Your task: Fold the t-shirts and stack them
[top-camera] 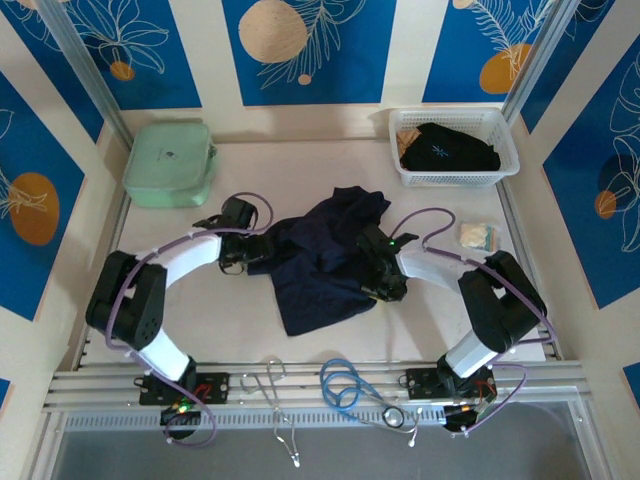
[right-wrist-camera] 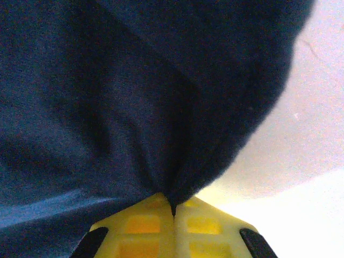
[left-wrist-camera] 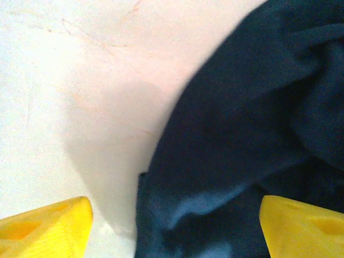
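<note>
While crumpled at desk (top-camera: 300, 170) centre, plain navy fabric t-shirt (top-camera: 325, 255) is pinched at its right edge by right gripper (right-wrist-camera: 173, 207), jaws clenched, likely to spread it; left gripper (left-wrist-camera: 173, 215), jaws released, straddles its left edge. Black blue-marked t-shirt (top-camera: 450, 148): far right, white lattice basket (top-camera: 455, 179).

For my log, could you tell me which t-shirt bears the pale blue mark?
The black t-shirt in the white basket; the navy t-shirt on the table is plain.
</note>
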Motion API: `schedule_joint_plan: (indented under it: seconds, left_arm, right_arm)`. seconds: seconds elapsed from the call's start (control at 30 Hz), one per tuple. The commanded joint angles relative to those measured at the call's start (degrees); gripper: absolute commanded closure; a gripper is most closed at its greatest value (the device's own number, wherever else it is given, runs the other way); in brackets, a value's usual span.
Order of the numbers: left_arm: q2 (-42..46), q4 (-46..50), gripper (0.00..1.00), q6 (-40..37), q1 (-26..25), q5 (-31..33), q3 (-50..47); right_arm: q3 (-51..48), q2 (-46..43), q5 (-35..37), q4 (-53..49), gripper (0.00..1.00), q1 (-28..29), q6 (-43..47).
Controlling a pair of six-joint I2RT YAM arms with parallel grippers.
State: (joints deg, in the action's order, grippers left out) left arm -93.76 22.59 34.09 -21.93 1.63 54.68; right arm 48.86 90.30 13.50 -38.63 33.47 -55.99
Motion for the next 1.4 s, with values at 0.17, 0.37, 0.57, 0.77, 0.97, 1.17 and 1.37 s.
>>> schedule_joint_plan:
  seconds: [0.17,0.37,0.57,0.77,0.97,1.17,1.37]
  left_arm:
    - [-8.04,-7.73,0.58,0.92,0.47,-6.33,1.84]
    - [-5.87,-6.23,1.00,0.21,0.58,-3.69,0.12]
    - [6.81,7.78,1.00,-3.39,2.71,6.33,1.83]
    - [18.42,23.19,1.00,-6.75,5.39,14.11,7.63]
    - [20.83,35.32,1.00,-8.67,5.67,17.75,12.65]
    - [20.32,42.52,1.00,-7.17,5.76,25.36,12.84]
    - [22.36,44.63,1.00,-6.22,6.52,30.47,12.21]
  right_arm:
    - [-2.72,-1.29,0.59,0.07,1.00,-1.69,0.31]
    - [-1.70,-2.95,3.83,-4.11,1.00,-5.00,4.48]
    - [0.20,-8.41,7.86,-8.93,1.00,-14.50,11.48]
    - [2.86,-11.65,8.12,-9.44,1.00,-24.54,16.70]
    - [5.65,-8.49,8.39,-9.10,1.00,-30.06,20.26]
    - [8.20,-4.26,13.48,-9.17,1.00,-33.43,22.06]
    - [10.91,-0.31,18.93,-9.37,1.00,-36.32,22.54]
